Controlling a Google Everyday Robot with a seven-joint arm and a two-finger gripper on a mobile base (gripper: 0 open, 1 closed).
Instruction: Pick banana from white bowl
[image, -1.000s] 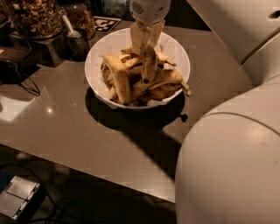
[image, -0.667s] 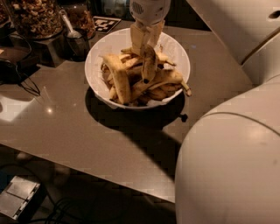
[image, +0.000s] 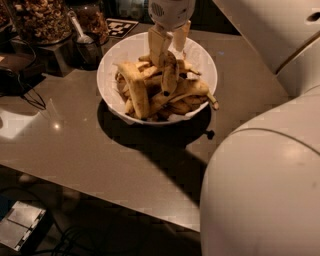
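The banana (image: 169, 72) rested on the heap in the middle of the white bowl (image: 107, 75). Its upper end was up between the fingers and its dark tip pointed down at 6 o'clock. Its skin was yellow with brown mottling.

The gripper (image: 170, 53) came down from 12 o'clock and stood over the centre of the bowl. Its jaws were opening around the top of the banana, with one pale finger (image: 158, 44) at the 9 o'clock side of the fruit and the other at its 3 o'clock side.

Beneath it, the other bananas (image: 136, 89) lay in a loose pile that filled the bowl. One thick banana leaned towards 7 o'clock, and a stem poked over the rim at 4 o'clock.

The bowl sat on a grey table (image: 75, 145) and threw a dark shadow towards 6 o'clock. A small dark object (image: 210, 134) lay on the table at 5 o'clock from the bowl, near its shadow.

At 10 o'clock from the bowl stood a glass jar of nuts (image: 39, 20), with a smaller jar (image: 93, 18) and a metal scoop (image: 81, 34) between it and the bowl. A black-and-white marker (image: 121, 26) lay flat at 11 o'clock, just beyond the rim.

Dark cables (image: 24, 96) lay on the table at 9 o'clock. A grey box (image: 22, 226) sat on the floor at 7 o'clock, beyond the table's edge. The robot's white body (image: 265, 190) filled the view from 3 to 5 o'clock.
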